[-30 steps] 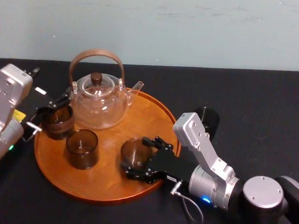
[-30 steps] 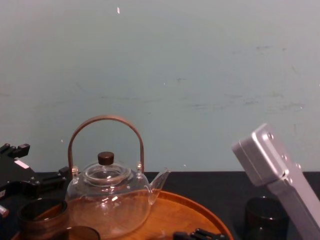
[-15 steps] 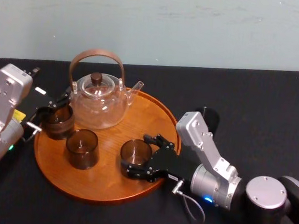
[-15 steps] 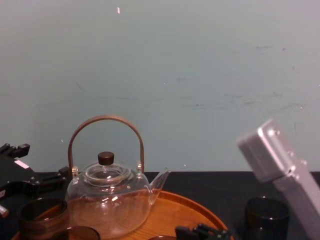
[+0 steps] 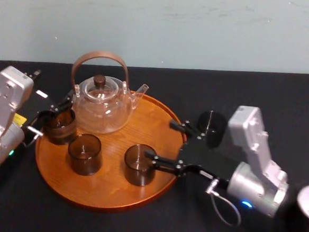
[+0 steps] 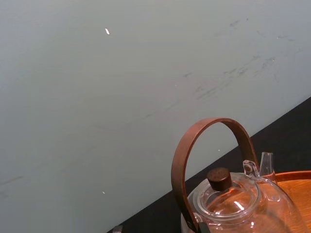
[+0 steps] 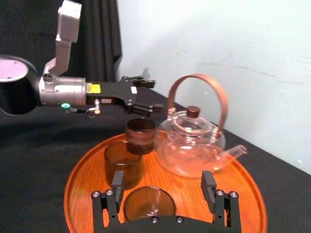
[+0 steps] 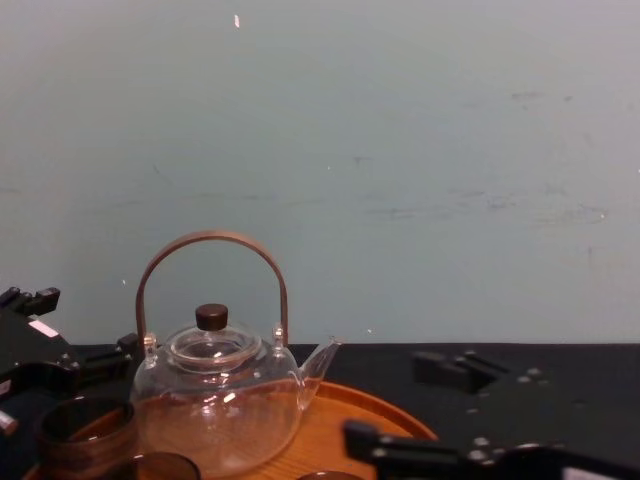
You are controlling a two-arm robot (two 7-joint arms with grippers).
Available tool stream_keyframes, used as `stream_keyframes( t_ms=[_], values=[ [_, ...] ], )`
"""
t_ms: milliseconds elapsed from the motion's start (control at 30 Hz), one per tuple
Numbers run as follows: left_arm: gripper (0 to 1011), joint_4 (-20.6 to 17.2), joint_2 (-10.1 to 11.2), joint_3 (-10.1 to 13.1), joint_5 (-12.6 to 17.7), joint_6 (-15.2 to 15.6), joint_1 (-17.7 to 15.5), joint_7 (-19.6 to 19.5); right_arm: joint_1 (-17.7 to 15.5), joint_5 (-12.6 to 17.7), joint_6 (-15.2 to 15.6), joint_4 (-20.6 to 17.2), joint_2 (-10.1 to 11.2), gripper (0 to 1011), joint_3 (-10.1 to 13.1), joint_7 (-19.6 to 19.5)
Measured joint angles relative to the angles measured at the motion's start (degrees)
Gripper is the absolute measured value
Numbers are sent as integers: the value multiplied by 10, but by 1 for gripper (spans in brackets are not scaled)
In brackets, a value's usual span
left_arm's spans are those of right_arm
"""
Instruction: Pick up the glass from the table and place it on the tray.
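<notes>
Right arm (image 5: 252, 155): reaches in from my lower right, its silver link tilted up and the black wrist pointing left across the tray's right rim. Right gripper (image 5: 161, 139): jaws spread wide, holding nothing. One finger (image 5: 159, 160) ends at the rim of the glass (image 5: 139, 164); I cannot tell whether they touch.

Glass: upright on the tray (image 5: 112, 192), on its near right part. In the right wrist view it sits low between my two fingers.

Left gripper (image 5: 54, 114): at the tray's left edge, fingers apart above and behind a second glass (image 5: 60, 126). I cannot tell whether they touch it.

Count:
- Tray: one, round, on the black table (image 5: 282, 104).
- Teapot (image 5: 101, 106): one, clear, with an arched brown handle, at the tray's far side.
- Glasses on the tray: three. These are the glass, the second glass, and a third glass (image 5: 84, 153) between them.
- Glasses off the tray: one, a fourth glass (image 5: 211, 129), dark, on the table just right of the tray and beyond my right gripper.
</notes>
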Motion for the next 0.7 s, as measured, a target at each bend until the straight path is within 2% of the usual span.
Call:
stream_keyframes(
  t_ms=[167,400,700],
  values=[
    [1001,0,0,0,0,0,0,0,-33,19,-5,-12,24,1002,35,-17],
    [1001,0,0,0,0,0,0,0,-70,43,-19,-2,51,1002,83,-25],
    [1001,0,0,0,0,0,0,0,-96,66,-39,16,67,1002,123,-18]
  ],
)
